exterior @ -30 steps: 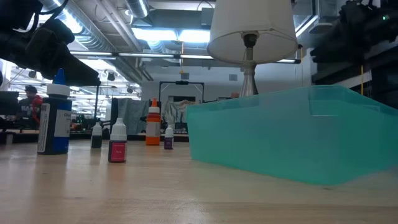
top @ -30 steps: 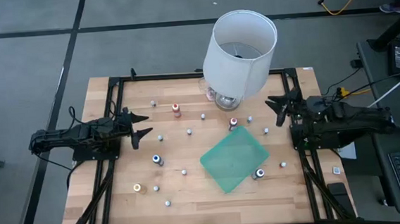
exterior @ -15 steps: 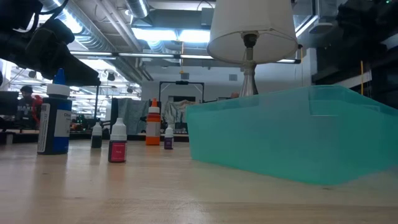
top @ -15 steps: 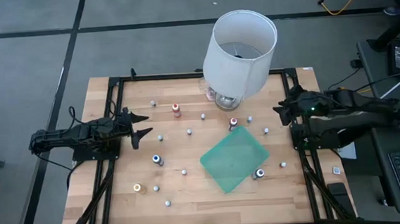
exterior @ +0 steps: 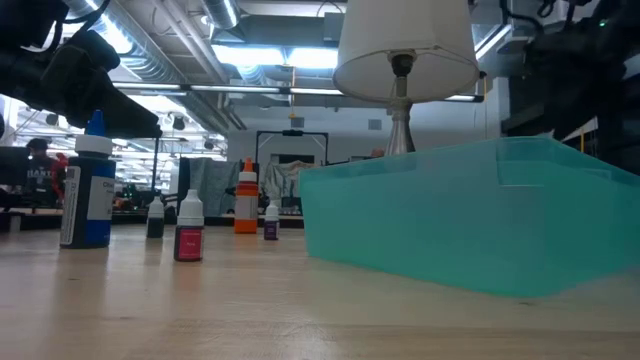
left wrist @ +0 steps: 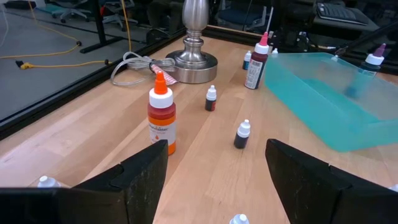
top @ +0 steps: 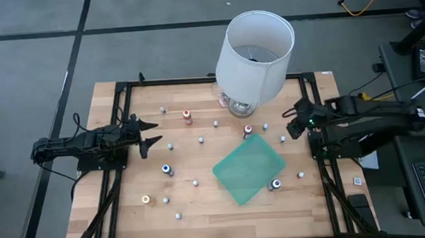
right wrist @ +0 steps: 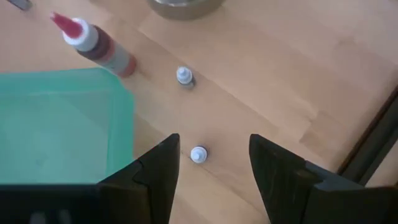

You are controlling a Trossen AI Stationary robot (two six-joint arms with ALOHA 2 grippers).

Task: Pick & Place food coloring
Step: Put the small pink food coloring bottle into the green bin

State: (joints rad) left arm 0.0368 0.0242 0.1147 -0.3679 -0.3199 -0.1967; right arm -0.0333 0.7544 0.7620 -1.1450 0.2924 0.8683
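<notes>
The food coloring bottles stand upright, scattered over the wooden table: an orange-topped one [top: 188, 117], a red-topped one [top: 248, 131], a blue one [top: 167, 169], a yellow one [top: 146, 200] and several tiny white-capped ones. My right gripper [top: 294, 125] [right wrist: 211, 180] is open and tipped down over a tiny white-capped bottle [right wrist: 198, 154] [top: 282, 139], which shows between its fingers and is untouched. A second tiny bottle [right wrist: 184, 76] stands beyond it. My left gripper [top: 150, 132] [left wrist: 214, 180] waits open at the table's left side, facing the orange-topped bottle [left wrist: 160, 118].
A teal tray [top: 250, 167] [right wrist: 56, 124] lies right of the table's centre, beside the right gripper. A lamp with a big white shade [top: 256, 52] stands at the far edge, its cord by its base [left wrist: 193, 59]. Black frame rails run along both table sides.
My right gripper has moved a little toward the near side and down, tipping downward over the tiny bottles beside the tray. The bottles and the tray have stayed in place.
</notes>
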